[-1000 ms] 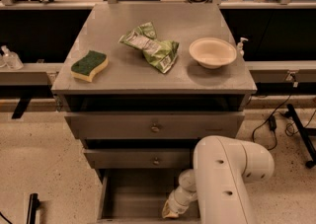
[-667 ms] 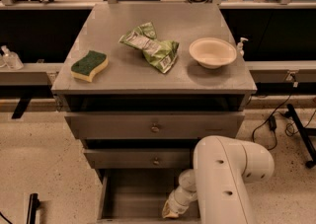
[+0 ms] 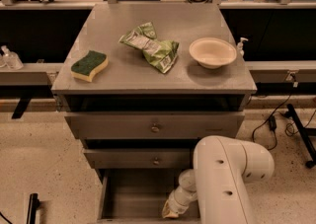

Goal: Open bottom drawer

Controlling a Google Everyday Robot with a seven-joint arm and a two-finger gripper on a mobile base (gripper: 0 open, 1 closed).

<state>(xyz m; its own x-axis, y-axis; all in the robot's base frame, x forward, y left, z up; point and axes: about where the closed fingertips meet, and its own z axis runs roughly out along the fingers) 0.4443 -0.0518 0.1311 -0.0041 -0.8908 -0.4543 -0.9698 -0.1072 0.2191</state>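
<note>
Nearest, bottom R: the white arm (image 3: 227, 178) fills the corner. Its wrist drops to the gripper (image 3: 173, 209), which sits low at the near edge of the frame, inside the R-near part of the bottom drawer (image 3: 133, 193). Can't tell if the gripper is apart, together or clamped on anything; its tip is just above the frame edge. The bottom drawer is pulled out toward the near side, w/ its plain grey box interior showing. Its front is out of view below the frame. Just behind and above is the middle drawer (image 3: 128, 159), which looks closed, w/ a small round knob at centre. Above that is the wider top drawer (image 3: 113, 127), also w/ a centre knob and a dark gap over it. On the grey cabinet top (image 3: 123, 77), L to R: a green/yellow sponge (image 3: 89, 65) near the L edge, a crumpled green chip bag (image 3: 150, 48) approx. mid, and a pale bowl (image 3: 213, 52) at R, upright, all apart from each other. Just beyond the bowl, past the R edge, stands a small pump bottle (image 3: 240, 47). Black cables (image 3: 269, 119) lie on the floor at R.
</note>
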